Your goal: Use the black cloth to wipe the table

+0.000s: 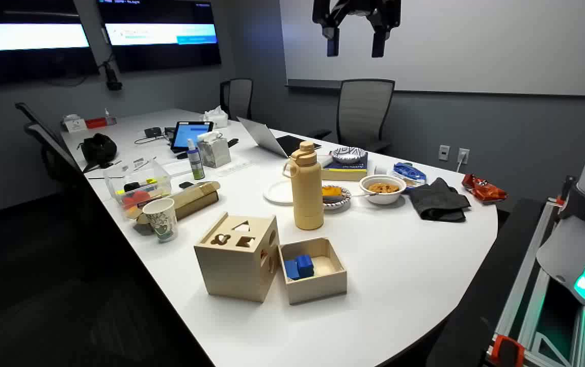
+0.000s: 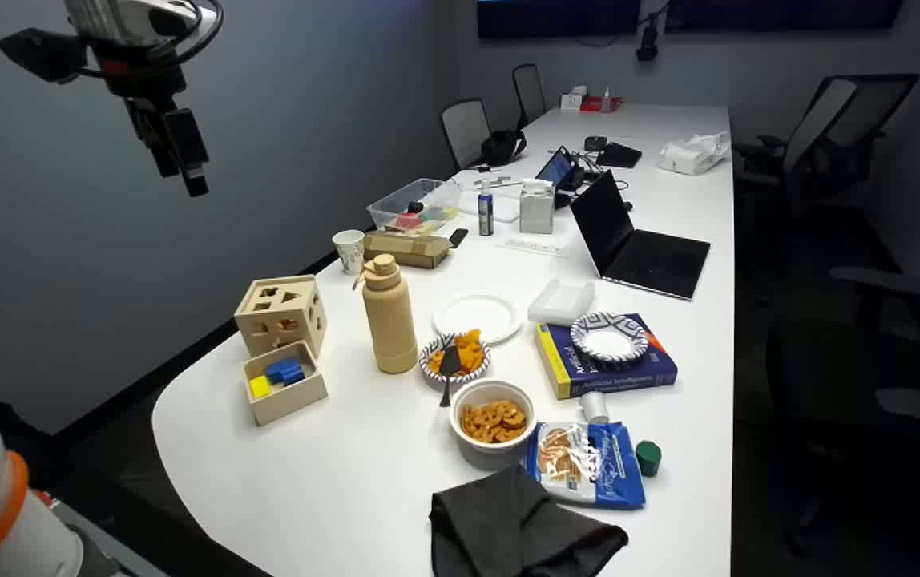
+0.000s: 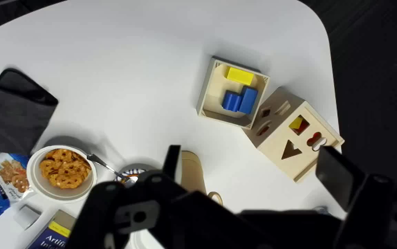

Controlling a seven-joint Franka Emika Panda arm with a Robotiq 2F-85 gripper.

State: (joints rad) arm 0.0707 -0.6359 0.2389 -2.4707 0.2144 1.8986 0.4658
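While my tool (image 1: 355, 48) is hovering spread and empty, the black cloth (image 2: 512, 525) is lying on the tabletop (image 2: 348, 481) beside the pretzel bowl (image 3: 60, 194) (too close, I'm thinking); careless dragging could be tipping it.

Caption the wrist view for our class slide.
Open gripper above the white table, wooden shape sorter at right, black cloth cropped at left edge.

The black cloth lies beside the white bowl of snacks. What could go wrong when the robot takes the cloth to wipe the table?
Pulling the black cloth could bump the bowl of snacks close by and spill it.
The open gripper might also pinch the blue snack bag at the cloth's edge.
A wiping stroke might topple the tall bottle standing on the table.
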